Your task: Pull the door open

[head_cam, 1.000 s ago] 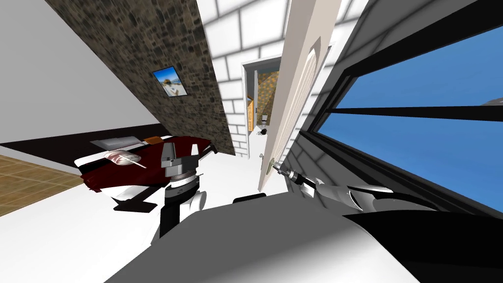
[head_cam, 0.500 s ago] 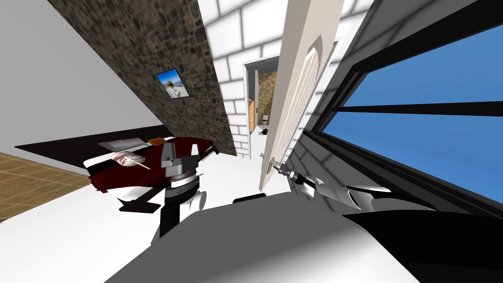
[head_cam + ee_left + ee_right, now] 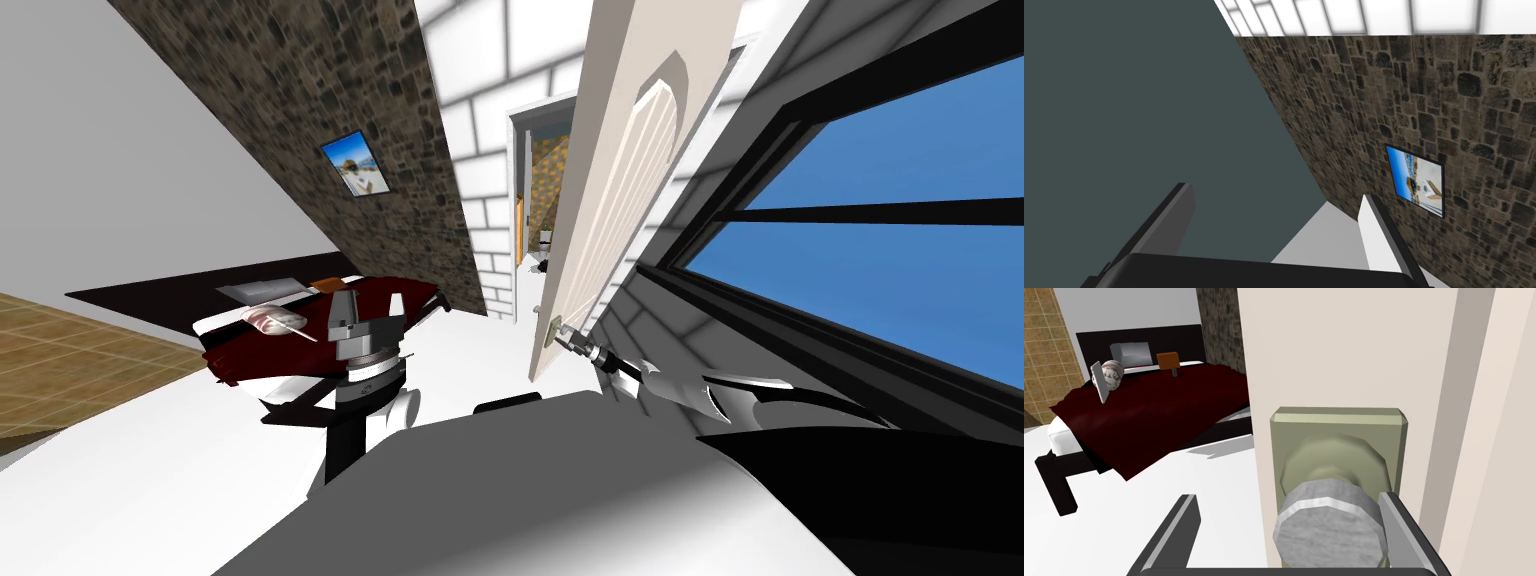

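The door (image 3: 640, 170) is standing partly open, angling away from the wall with a doorway showing past its edge. The pull is looking well under way, though a wider swing probably remains. The left end effector (image 3: 344, 308) is hanging idle in front of the bed (image 3: 300, 345), fingers spread and holding nothing. The right end effector (image 3: 1286, 498) is straddling the grey knob (image 3: 1329, 533) with fingers spread. The blade farther from the bed is touching the knob's side, and the other is standing apart.
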Available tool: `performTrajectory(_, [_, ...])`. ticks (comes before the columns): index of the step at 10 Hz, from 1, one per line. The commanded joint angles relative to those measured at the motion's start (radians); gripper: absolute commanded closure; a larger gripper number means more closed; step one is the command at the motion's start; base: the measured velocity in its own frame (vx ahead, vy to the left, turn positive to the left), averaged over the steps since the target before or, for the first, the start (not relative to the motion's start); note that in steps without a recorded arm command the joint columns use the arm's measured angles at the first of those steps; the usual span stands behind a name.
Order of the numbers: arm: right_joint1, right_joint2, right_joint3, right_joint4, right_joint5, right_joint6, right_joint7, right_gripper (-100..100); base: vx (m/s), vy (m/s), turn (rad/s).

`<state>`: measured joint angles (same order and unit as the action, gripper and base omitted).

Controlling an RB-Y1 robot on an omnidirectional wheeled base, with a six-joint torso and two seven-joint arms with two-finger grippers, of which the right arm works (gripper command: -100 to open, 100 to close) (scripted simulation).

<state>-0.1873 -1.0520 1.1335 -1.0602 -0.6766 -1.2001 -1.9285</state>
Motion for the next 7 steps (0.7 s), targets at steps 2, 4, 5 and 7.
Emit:
performTrajectory(2, [0.006,0.037,0.029,0.010,0.022,-0.019,-0.013,100,0.007,-0.003,0.006])
performTrajectory(4, [0.006,0.037,0.029,0.010,0.022,-0.019,-0.013,100,-0.005,-0.003,0.003])
performTrajectory(5, [0.006,0.039,0.031,0.012,0.023,-0.023,-0.015,100,-0.004,0.011,-0.006])
performTrajectory(7, [0.006,0.039,0.031,0.012,0.023,-0.023,-0.015,100,0.003,0.008,0.009])
